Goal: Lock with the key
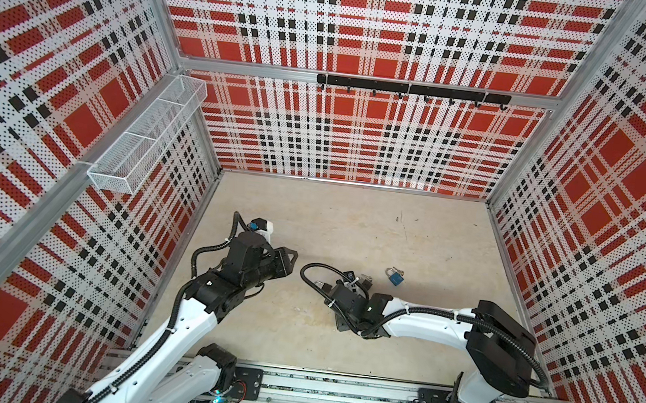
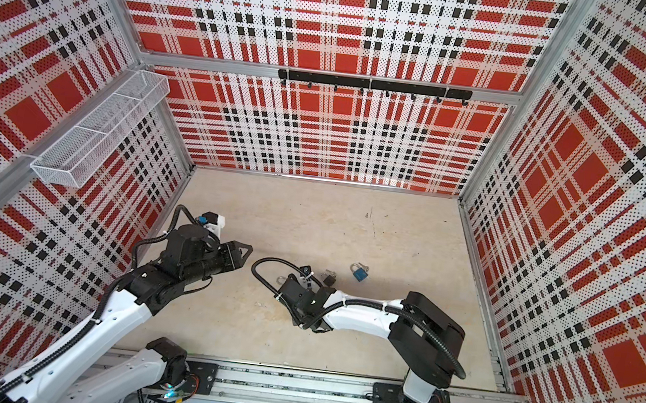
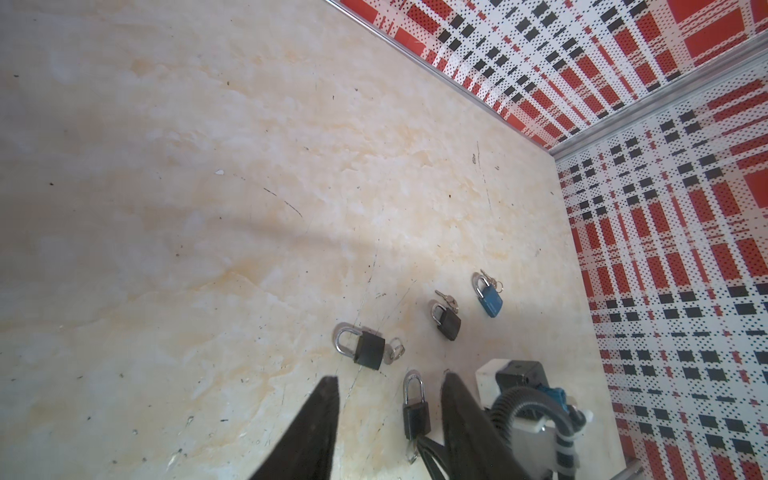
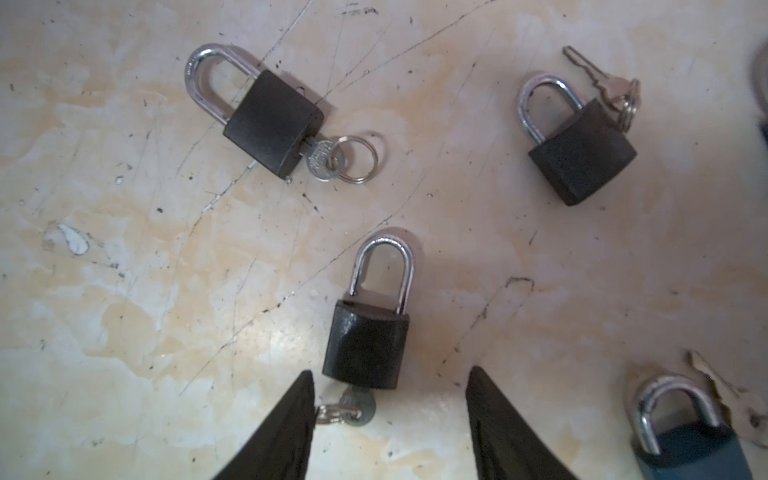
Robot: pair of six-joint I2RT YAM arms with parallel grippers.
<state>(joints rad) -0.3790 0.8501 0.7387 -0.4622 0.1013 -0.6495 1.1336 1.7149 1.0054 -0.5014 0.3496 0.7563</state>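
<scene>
- While your right gripper (image 4: 389, 372) stands open and empty, the nearest black padlock (image 4: 365, 345) lies flat on the worktop (image 4: 124, 291) just before it, near the blue padlock (image 4: 690, 453).
- Its key (image 4: 359, 409) sits in the keyhole, its ring against one finger (image 4: 291, 415).
- Your left gripper (image 3: 389, 377) hangs open, holding nothing, farther from the blue padlock.
- One shackle leg looks unseated, so pressing it home and turning the key probably remain.

A black padlock (image 4: 365, 345) was seen lying on the table (image 4: 124, 291), its lower end placed between the parted jaws of the right gripper (image 4: 390, 370). A key (image 4: 361, 405) was inserted in its underside. A second padlock (image 4: 270, 122) and a third padlock (image 4: 582, 153) were laid farther off. A blue padlock (image 4: 690, 449) was partly cut by the edge.
</scene>
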